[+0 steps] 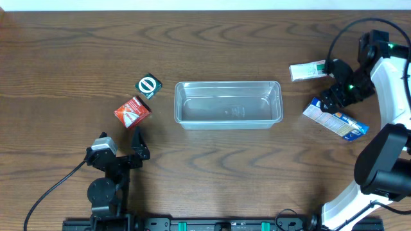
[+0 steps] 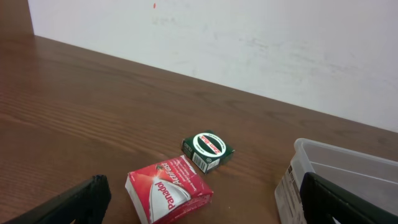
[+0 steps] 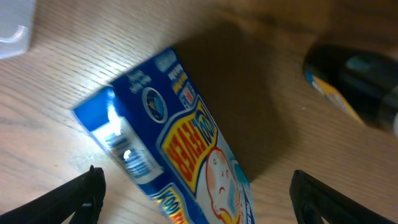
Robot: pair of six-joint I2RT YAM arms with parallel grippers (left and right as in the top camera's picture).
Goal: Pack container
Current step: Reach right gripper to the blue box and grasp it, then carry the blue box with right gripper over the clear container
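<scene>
well, the container (image 1: 228, 83) sits in the middle of the brown table (image 1: 64, 58), one long side facing the arms, and there is nothing in it. it is a clear plastic tub, rectangular with rounded corners and a rim, and the wood grain shows through its floor. i'd judge it light and thin-walled. it would likely flex if squeezed and skid on the wood if nudged. the rim at a short end looks the safest place to pinch, one finger inside the wall and one outside.

off the container's right end the right gripper (image 1: 329, 101) hovers over a blue box (image 1: 336, 122), its jaws spread wide to either side and touching nothing. a white-and-green carton (image 1: 307, 70) lies near that same end. off the container's left end lie a red box (image 1: 132, 111) and a small green box (image 1: 149, 86). the left gripper (image 1: 138, 146) is near them, jaws wide apart and empty.
</scene>
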